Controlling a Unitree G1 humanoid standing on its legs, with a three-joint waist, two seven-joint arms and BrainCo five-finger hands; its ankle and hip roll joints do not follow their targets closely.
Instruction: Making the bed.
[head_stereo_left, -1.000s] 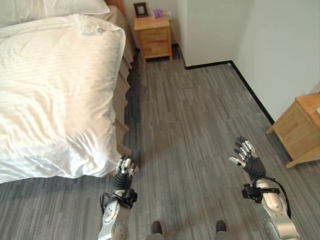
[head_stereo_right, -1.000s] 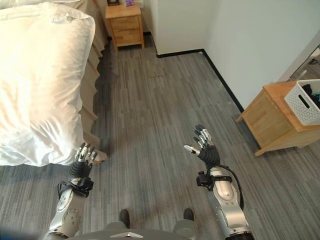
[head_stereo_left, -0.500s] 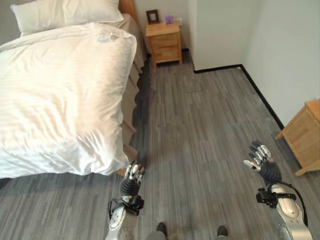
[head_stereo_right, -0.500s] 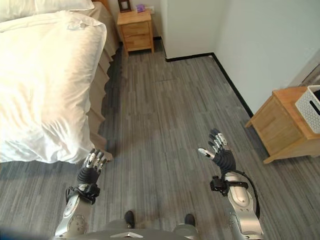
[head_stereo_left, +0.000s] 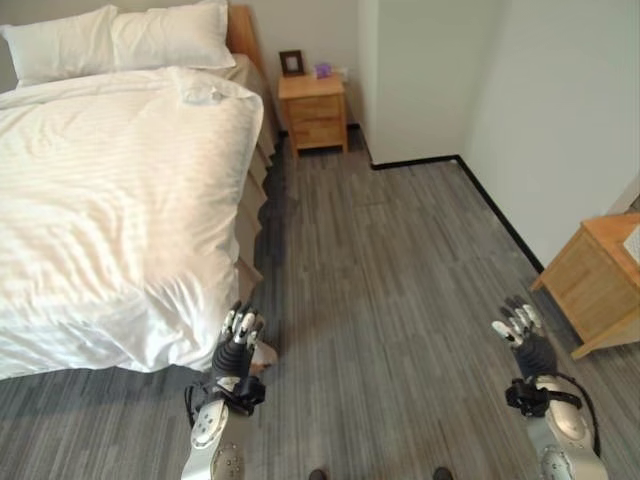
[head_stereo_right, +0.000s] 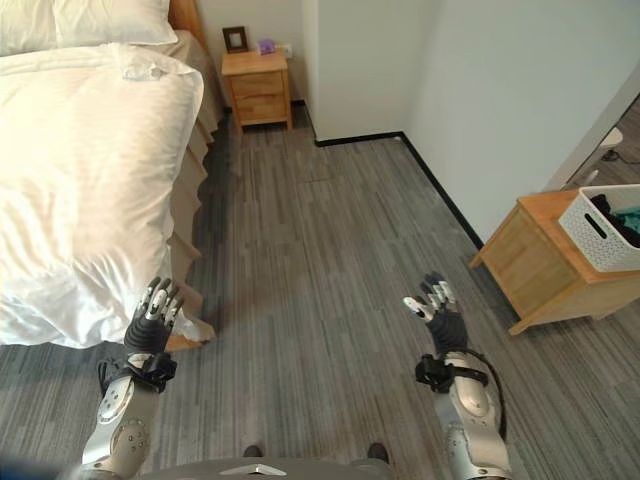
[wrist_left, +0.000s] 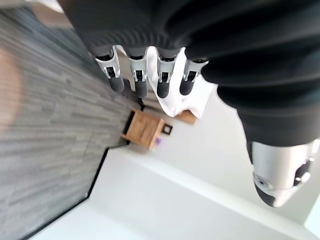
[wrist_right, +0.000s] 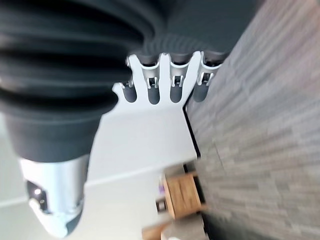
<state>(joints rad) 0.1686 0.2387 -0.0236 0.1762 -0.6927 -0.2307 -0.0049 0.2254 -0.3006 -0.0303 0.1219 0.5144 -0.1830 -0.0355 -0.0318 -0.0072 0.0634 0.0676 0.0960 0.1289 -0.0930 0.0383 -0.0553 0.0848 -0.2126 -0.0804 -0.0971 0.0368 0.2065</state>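
Observation:
A bed fills the left of the head views, covered by a white striped duvet (head_stereo_left: 110, 200) whose near corner hangs over the bed's foot. Two white pillows (head_stereo_left: 120, 40) lie at the headboard. A beige bed skirt (head_stereo_left: 252, 215) shows along the bed's side. My left hand (head_stereo_left: 238, 343) is raised just off the duvet's near corner, fingers straight and holding nothing. My right hand (head_stereo_left: 524, 335) is up over the grey floor far to the right, fingers also straight and empty. In the left wrist view the fingertips (wrist_left: 141, 85) point toward the duvet.
A wooden nightstand (head_stereo_left: 313, 108) with a small picture frame stands by the headboard against the far wall. A second wooden cabinet (head_stereo_right: 545, 250) at the right carries a white basket (head_stereo_right: 605, 225). Grey plank floor (head_stereo_left: 400, 260) lies between bed and wall.
The camera view has shifted, showing more of the bed head and pillows. Both hands stay raised and open; the right hand sits slightly lower in the picture.

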